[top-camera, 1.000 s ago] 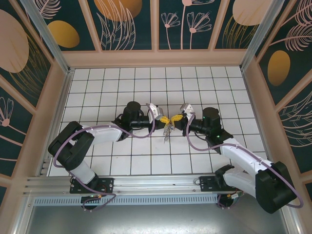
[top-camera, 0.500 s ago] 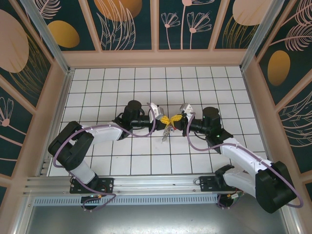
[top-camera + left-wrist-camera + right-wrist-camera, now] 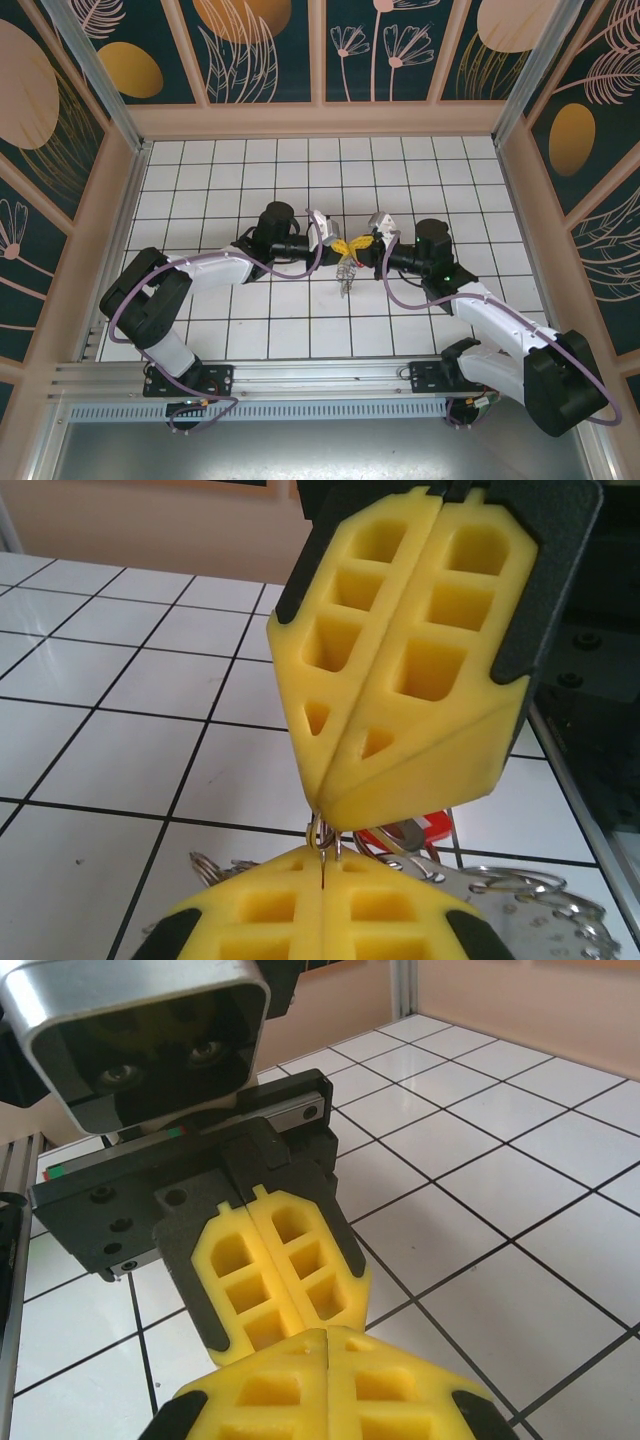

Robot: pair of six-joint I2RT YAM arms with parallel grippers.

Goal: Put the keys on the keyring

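My left gripper (image 3: 342,245) and right gripper (image 3: 359,244) meet tip to tip above the middle of the tiled floor. In the left wrist view my left gripper (image 3: 323,865) is shut, with thin wire loops of the keyring (image 3: 324,836) running into its seam. The right gripper (image 3: 335,815) above them is shut on the same loops. A key (image 3: 432,830) with a red head hangs just behind the tips, among silvery dangling pieces (image 3: 530,905). From above, the keyring bunch (image 3: 346,272) dangles below both grippers. In the right wrist view my right gripper (image 3: 328,1345) is shut against the left gripper (image 3: 290,1335).
A white tiled floor (image 3: 250,180) spreads all round, with wooden walls (image 3: 320,120) at the back and sides. An aluminium rail (image 3: 300,375) runs along the near edge by the arm bases.
The left arm has barely moved, its gripper still meeting the right gripper. The hanging keyring bunch has shifted slightly beneath them. The right arm has stayed put.
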